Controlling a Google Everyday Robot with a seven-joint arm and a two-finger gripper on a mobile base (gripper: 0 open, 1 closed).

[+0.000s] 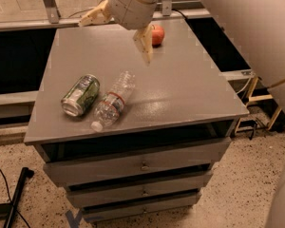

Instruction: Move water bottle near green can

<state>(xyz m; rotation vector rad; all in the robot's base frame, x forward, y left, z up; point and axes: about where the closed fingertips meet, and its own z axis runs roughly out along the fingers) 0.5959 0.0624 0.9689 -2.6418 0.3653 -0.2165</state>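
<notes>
Lying flat diag. w/ cap front-left, water bottle (113, 103) sits beside green can (80, 95); pincer (115, 41) splayed wide above.

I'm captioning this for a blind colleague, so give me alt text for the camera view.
A water bottle and a green can lie on their sides next to each other at the front left on top of a grey drawer cabinet. The open, empty gripper hovers above the back of the top, near a red fruit.
</notes>
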